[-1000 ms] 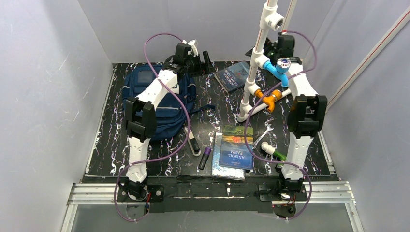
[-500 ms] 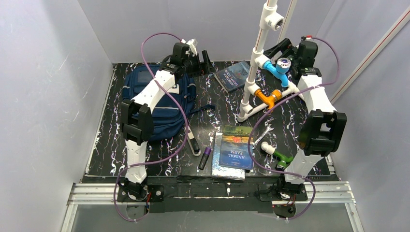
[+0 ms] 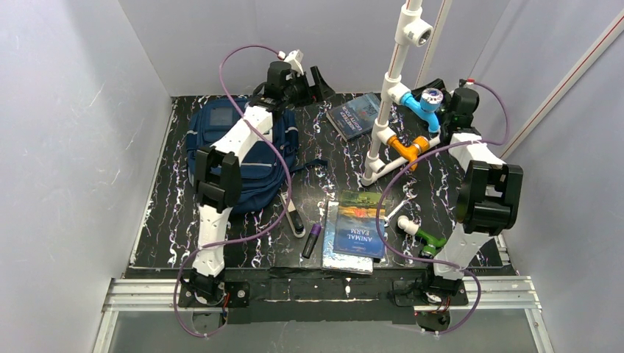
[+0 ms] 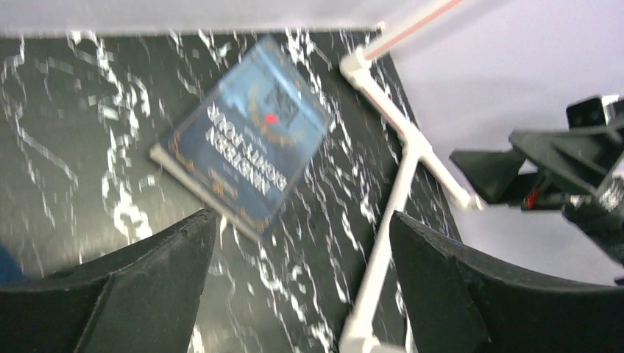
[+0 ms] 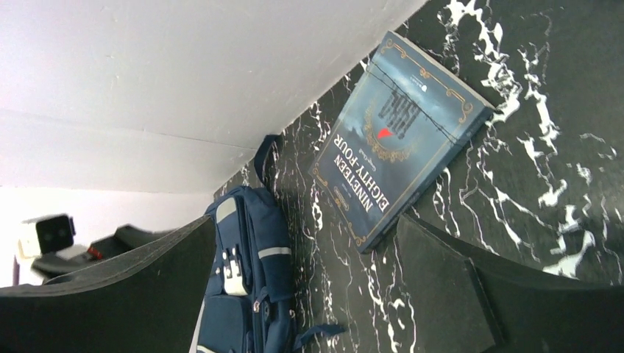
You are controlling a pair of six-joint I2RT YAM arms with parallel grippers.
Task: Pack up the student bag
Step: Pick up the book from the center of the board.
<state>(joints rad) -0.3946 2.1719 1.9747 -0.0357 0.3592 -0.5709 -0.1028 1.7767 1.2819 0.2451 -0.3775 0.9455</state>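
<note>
Navy student bag [image 3: 213, 125] lies flat, inside unseen; left end effector [image 4: 300, 220] and right end effector [image 5: 305, 220] gape empty.

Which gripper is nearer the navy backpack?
Left. The left gripper hangs just past the backpack's far corner; the right gripper is across the table, beyond the white pipe stand.

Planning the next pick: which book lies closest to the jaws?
The dark blue Nineteen Eighty-Four, alone at the table's far edge; Animal Farm lies at the near edge.
</note>
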